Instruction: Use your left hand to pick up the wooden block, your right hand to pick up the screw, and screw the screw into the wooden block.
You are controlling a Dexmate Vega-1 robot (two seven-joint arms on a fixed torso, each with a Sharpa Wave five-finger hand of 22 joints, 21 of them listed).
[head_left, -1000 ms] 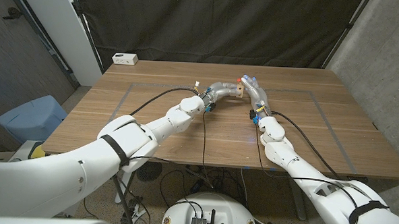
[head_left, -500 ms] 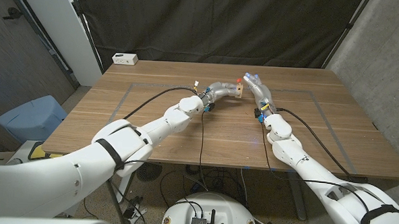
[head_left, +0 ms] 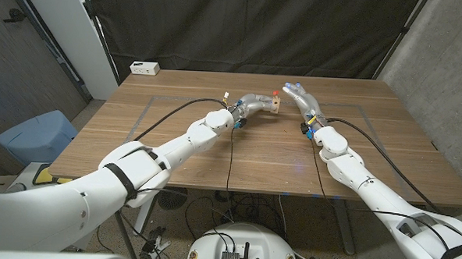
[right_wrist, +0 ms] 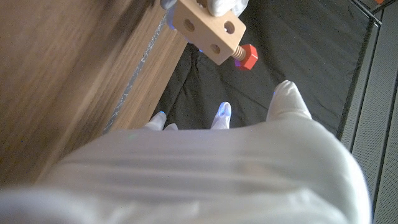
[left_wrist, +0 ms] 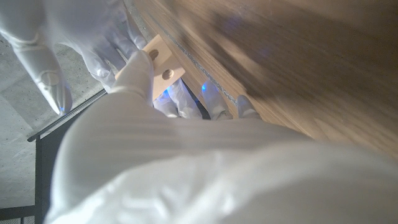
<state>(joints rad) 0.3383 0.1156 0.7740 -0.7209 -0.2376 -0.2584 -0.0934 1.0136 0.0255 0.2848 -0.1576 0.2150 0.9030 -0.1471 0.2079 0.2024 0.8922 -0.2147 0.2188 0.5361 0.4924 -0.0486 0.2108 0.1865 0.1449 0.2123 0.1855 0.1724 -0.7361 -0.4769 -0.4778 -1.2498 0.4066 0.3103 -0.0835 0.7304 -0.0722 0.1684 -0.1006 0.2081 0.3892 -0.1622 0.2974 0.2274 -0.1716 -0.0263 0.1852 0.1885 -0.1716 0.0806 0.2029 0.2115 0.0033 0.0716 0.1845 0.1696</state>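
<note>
Left hand clamps pale wooden block, red-headed screw in it; right hand apart, fingers spread, empty

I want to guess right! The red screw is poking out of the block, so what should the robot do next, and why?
Probably bring the right hand back to the red screw and twist more: it sticks out of the wooden block the left hand holds.

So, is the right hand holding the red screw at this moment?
No: in the right wrist view the red screw already sits in the wooden block, and the right hand is apart from it.
</note>
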